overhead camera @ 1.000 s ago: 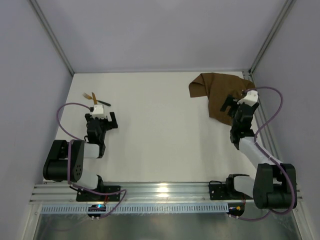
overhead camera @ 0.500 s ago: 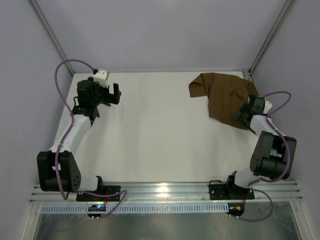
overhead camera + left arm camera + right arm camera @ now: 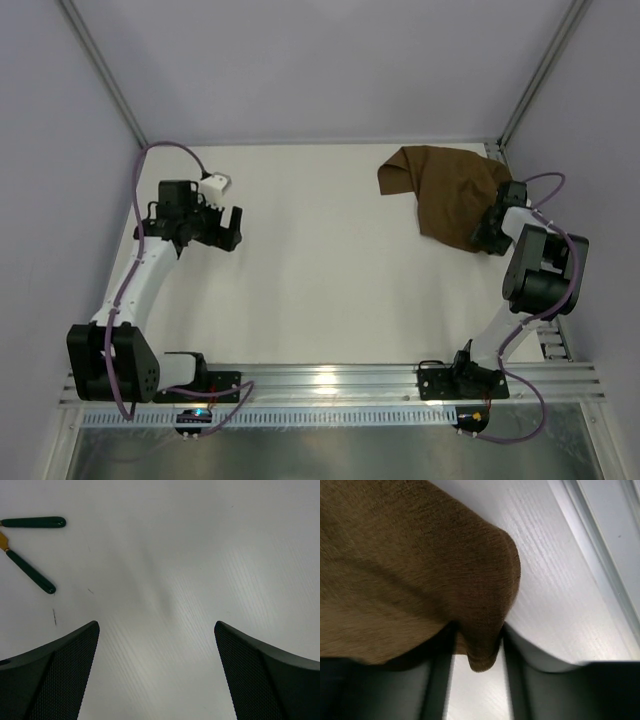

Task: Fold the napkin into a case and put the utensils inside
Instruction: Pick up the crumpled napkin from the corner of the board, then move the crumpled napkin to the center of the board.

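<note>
The dark-brown napkin (image 3: 440, 190) lies crumpled at the table's far right. My right gripper (image 3: 487, 238) is low at its near right edge. In the right wrist view a fold of the napkin (image 3: 420, 555) hangs between the two fingers, and the right gripper (image 3: 477, 635) is closing on it. My left gripper (image 3: 222, 230) hovers over the far left of the table, open and holding nothing. Its wrist view shows the left gripper (image 3: 156, 630) above bare table, with two dark utensil handles (image 3: 31, 573) and a bit of gold up to the left. In the top view the left arm hides the utensils.
A metal frame rail (image 3: 600, 555) runs along the table's right edge, close to the napkin. Grey walls enclose the table on three sides. The arms' mounting rail (image 3: 320, 380) lies along the near edge.
My right gripper dropped onto the napkin's right edge and is closing on a fold. The left arm reached out to the far left, then drew slightly nearer, staying open.
</note>
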Controlling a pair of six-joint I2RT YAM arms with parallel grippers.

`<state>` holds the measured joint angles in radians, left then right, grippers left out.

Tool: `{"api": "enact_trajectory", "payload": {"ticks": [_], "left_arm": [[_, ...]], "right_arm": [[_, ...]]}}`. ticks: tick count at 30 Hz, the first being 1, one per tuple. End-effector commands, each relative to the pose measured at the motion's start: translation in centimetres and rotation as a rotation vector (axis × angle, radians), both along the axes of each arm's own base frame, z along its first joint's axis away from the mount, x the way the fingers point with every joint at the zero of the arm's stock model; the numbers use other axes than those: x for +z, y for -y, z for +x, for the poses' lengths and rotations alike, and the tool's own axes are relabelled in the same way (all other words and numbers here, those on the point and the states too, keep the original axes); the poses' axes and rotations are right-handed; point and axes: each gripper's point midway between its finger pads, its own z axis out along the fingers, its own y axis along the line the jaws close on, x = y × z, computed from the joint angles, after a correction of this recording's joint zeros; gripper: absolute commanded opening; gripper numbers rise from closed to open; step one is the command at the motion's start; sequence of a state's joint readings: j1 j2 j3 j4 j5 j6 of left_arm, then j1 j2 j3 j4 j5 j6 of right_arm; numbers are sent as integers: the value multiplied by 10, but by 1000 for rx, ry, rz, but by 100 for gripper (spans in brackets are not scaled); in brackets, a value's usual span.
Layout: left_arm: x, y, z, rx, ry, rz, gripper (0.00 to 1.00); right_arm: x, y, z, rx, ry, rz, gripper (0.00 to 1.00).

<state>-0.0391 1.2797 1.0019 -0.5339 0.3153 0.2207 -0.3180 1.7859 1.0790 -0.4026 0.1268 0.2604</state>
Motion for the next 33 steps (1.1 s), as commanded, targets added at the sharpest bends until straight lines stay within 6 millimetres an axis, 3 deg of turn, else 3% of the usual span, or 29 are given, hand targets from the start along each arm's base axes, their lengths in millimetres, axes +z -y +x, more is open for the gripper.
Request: {"api": "enact_trajectory", "payload": {"ticks": [1, 4, 7, 9, 10, 12, 14, 15, 17, 18, 19, 21, 22, 24, 25, 26, 27, 30, 33], "left_arm": [[24, 3, -1, -19, 16, -9, 99], [30, 5, -1, -12, 13, -22, 99], [29, 7, -4, -22, -2, -31, 99], [24, 7, -6, -24, -24, -28, 99], [22, 7, -8, -25, -36, -29, 99], [21, 9, -10, -32, -49, -37, 99], [24, 11, -14, -35, -59, -49, 99], [26, 11, -14, -32, -59, -52, 99], [37, 11, -13, -15, -52, -62, 99], [43, 10, -12, -7, -42, -60, 99], [47, 8, -15, 7, -51, -52, 99], [70, 6, -12, 23, -14, -53, 99], [79, 6, -13, 22, 6, -52, 99], [102, 6, -17, 16, 45, -55, 99], [112, 8, -21, 5, 70, -60, 99], [119, 8, -24, 1, 82, -62, 99], [126, 8, -26, -4, 99, -60, 99], [151, 9, -29, -14, 158, -61, 99], [167, 9, -26, -19, 200, -63, 99]], "right_arm": [[-14, -8, -13, 35, -81, 42, 38], [-15, -11, -13, 46, -82, 58, 3], [-8, -22, -10, 65, -42, 106, 3], [3, -41, -3, 106, -7, 135, 3], [20, -48, 0, 129, 27, 118, 3], [44, -82, 9, 224, 61, 79, 3], [94, -112, 21, 303, 150, 27, 3], [111, -155, 19, 412, 170, 33, 3], [180, -200, 33, 507, 333, 43, 3], [202, -240, 25, 603, 370, 62, 3], [254, -262, 31, 644, 490, 80, 3], [305, -299, 20, 729, 597, 115, 3], [354, -330, 7, 801, 709, 153, 3], [401, -356, -9, 859, 828, 202, 3], [434, -374, -25, 897, 910, 262, 3], [450, -386, -38, 945, 949, 338, 3], [477, -391, -47, 952, 1033, 394, 3], [521, -398, -65, 938, 1165, 555, 3], [534, -398, -63, 896, 1216, 604, 3]]}}
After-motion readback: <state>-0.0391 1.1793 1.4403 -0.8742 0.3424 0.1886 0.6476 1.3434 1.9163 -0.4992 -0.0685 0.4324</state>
